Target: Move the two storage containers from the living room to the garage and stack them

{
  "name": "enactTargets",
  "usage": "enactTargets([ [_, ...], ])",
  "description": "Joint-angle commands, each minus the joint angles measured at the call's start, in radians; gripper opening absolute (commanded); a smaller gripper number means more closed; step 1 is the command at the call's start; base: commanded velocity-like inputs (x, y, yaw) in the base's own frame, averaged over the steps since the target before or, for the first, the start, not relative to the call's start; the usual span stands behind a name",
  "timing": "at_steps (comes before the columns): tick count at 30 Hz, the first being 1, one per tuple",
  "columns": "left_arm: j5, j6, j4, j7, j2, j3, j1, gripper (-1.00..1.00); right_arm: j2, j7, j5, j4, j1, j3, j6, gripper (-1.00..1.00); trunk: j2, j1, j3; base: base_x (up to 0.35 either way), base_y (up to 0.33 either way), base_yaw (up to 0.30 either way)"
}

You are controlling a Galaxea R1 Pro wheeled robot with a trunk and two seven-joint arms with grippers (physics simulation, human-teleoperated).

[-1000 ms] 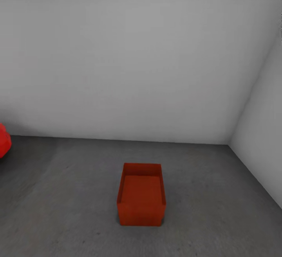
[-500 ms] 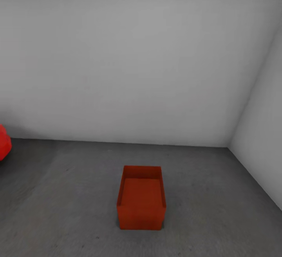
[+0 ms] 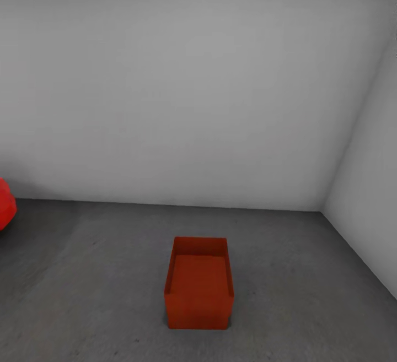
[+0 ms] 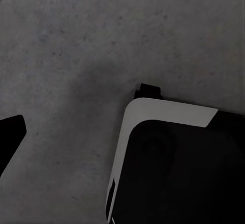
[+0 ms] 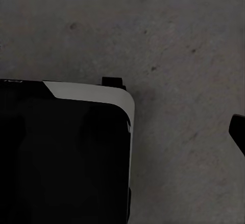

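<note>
One red-orange open-top storage container (image 3: 199,287) stands upright on the dark grey garage floor (image 3: 309,296), a little way out from the pale wall; its inside looks empty. In the left wrist view a dark fingertip (image 4: 10,132) of my left gripper pokes in at the frame's edge over bare floor. Another dark fingertip (image 5: 238,132), of my right gripper, sits at the edge of the right wrist view. Both stand far off centre with nothing between the fingers, so both grippers read as open and hold nothing.
Pale grey walls (image 3: 193,103) meet in a corner at the right (image 3: 325,202). A rounded red object (image 3: 4,206) is cut off by the left edge. My black, white-trimmed base (image 4: 168,116) (image 5: 92,93) shows over the concrete.
The head view has tilted up slightly, bringing a dark strip in along the top edge. The container itself has not moved on the floor.
</note>
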Motion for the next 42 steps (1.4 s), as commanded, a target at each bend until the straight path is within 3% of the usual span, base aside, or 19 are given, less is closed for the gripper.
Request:
enactTargets([
  [1,0.009,0.004,-0.001,0.003,0.0,-0.009,-0.001,1.0,0.001,-0.001,-0.008,0.003,-0.001,0.008,-0.006,1.0,-0.001,0.0,0.0,0.0,0.0,0.0],
  [42,0.007,-0.001,-0.004,0.002,0.001,-0.012,-0.001,1.0,0.001,-0.003,-0.008,0.003,-0.002,0.008,-0.006,1.0,-0.001,0.0,0.066,0.0,0.0,0.0],
])
